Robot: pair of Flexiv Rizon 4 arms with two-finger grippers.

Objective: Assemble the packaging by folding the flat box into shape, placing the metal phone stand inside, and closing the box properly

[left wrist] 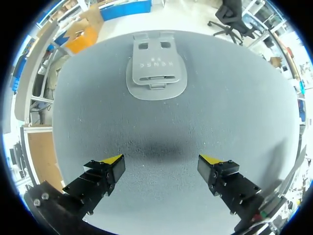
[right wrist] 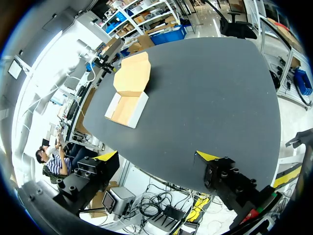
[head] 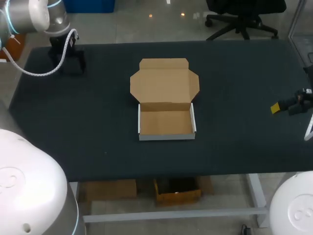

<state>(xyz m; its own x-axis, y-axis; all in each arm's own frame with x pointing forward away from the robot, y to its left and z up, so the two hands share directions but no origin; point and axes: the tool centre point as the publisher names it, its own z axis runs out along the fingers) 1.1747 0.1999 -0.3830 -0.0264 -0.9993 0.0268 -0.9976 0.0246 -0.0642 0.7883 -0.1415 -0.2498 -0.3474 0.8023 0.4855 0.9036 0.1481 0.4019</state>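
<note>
Left gripper (left wrist: pixel 164 161) spread wide above the far left corner of the table (left wrist: pixel 244 122), the grey metal phone stand (left wrist: pixel 156 73) lying flat just ahead of it. Right gripper (right wrist: pixel 156 156), equally wide, hovers at the right edge. The box (head: pixel 166 100) sits mid-table, folded, lid open.

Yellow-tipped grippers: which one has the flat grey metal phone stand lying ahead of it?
The left gripper: the grey metal phone stand lies ahead of its open fingers. The right gripper faces only the open brown cardboard box.
</note>
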